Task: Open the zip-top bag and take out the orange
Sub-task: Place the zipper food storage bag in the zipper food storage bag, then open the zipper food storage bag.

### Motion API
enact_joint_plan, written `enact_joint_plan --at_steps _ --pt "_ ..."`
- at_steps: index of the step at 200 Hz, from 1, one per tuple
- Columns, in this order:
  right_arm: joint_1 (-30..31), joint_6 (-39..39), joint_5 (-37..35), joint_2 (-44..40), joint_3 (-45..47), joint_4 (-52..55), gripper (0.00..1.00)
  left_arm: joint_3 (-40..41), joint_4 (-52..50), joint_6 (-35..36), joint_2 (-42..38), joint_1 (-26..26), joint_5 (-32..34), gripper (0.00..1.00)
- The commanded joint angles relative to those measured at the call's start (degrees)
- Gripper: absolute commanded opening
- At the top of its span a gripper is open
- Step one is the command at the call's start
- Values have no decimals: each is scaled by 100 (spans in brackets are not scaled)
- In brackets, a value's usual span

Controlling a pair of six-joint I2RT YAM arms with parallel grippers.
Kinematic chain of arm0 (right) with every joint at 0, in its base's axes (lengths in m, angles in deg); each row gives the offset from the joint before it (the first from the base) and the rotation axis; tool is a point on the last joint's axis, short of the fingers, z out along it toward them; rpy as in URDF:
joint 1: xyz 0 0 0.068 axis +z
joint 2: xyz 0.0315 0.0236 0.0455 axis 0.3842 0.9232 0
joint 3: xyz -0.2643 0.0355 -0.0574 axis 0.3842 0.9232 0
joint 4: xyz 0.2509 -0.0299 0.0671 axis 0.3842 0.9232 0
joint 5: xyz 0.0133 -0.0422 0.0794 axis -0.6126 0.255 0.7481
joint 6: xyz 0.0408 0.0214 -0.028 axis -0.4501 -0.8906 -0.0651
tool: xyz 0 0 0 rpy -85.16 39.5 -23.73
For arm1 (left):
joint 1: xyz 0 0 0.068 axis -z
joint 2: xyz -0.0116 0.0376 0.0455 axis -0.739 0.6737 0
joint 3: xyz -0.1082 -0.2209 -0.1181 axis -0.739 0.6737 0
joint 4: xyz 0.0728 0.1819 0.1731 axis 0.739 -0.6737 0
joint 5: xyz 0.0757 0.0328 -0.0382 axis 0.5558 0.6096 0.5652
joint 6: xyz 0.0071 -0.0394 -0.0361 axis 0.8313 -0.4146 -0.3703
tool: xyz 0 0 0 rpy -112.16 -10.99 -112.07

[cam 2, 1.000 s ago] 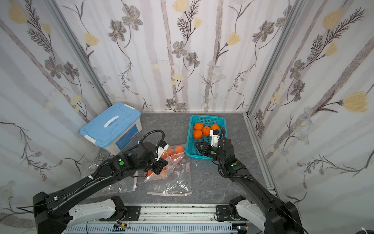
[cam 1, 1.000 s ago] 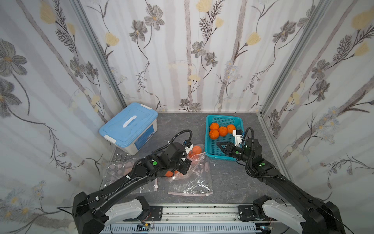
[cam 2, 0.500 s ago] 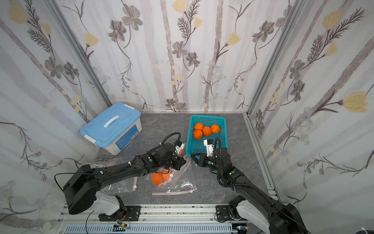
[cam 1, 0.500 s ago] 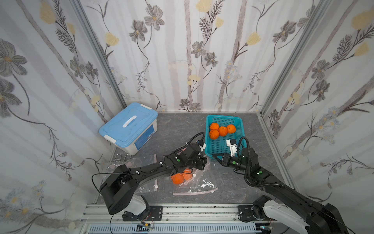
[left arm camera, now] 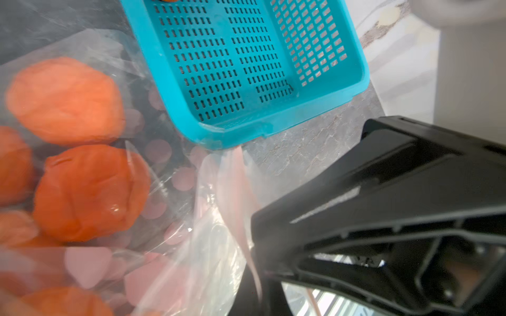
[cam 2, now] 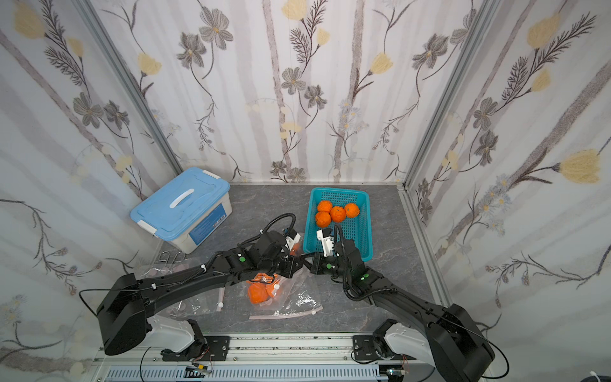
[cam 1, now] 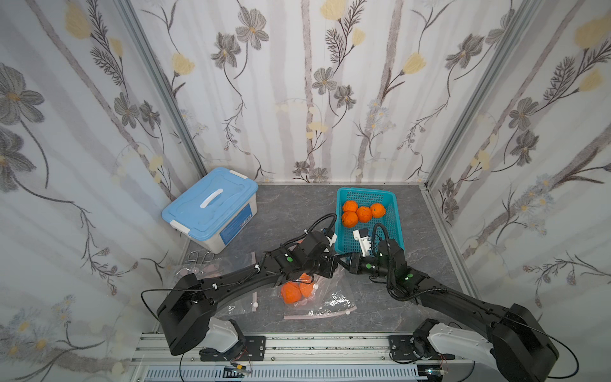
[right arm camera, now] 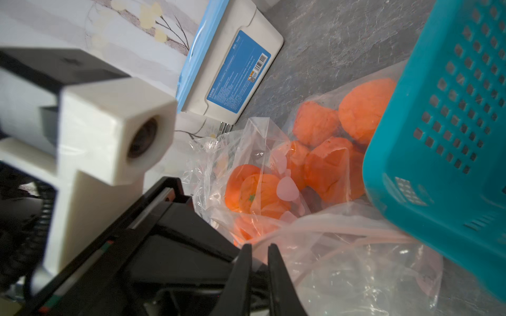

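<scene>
Clear zip-top plastic bag (cam 1: 330, 294), oranges (cam 1: 291, 293) inside: pinched by tightly closed left end effector (cam 1: 334, 264). Film is shown between narrowed right end effector (right arm camera: 258, 250) by right wrist view only.

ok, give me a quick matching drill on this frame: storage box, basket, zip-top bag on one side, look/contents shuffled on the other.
Things:
1. storage box
2. basket
3. zip-top bag

Descriptions:
A. clear plastic, oranges inside, between the two arms
B. teal mesh, four loose oranges at its far end
C. white body, blue lid on, by the left wall

Pairs: 1-C, 2-B, 3-A
</scene>
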Motion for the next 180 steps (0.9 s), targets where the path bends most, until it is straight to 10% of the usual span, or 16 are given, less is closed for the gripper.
enact_joint_plan --at_steps 1,89,180 --pt "174 201 78 251 -78 -6 15 45 -352 118 -158 -1 325 0" --pt "813 1079 9 590 33 853 13 208 -252 -111 -712 -1 1134 0" --pt "952 1496 -176 266 129 569 13 574 563 -28 -1312 8 558 0"
